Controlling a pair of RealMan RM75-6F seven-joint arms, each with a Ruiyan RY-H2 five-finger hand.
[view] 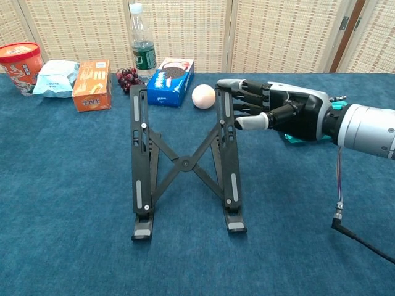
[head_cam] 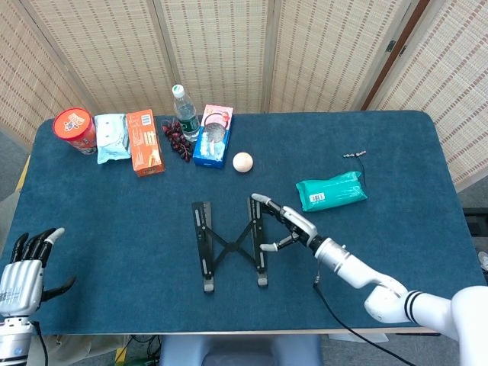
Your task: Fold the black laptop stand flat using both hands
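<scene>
Laptop stand [view: 184,163] sits propped open mid-table; our right hand [view: 274,112] has spread fingers against its right rail, left hand [head_cam: 23,267] open, well apart. Risk: one-sided push slides the stand instead of folding it. Blue cloth table [head_cam: 396,221], bamboo screens [head_cam: 213,46] behind.

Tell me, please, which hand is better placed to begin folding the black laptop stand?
The right hand. Its fingers already reach the top of the nearer rail of the black laptop stand. The left hand hangs open at the table's near-left corner, far from the stand.
</scene>
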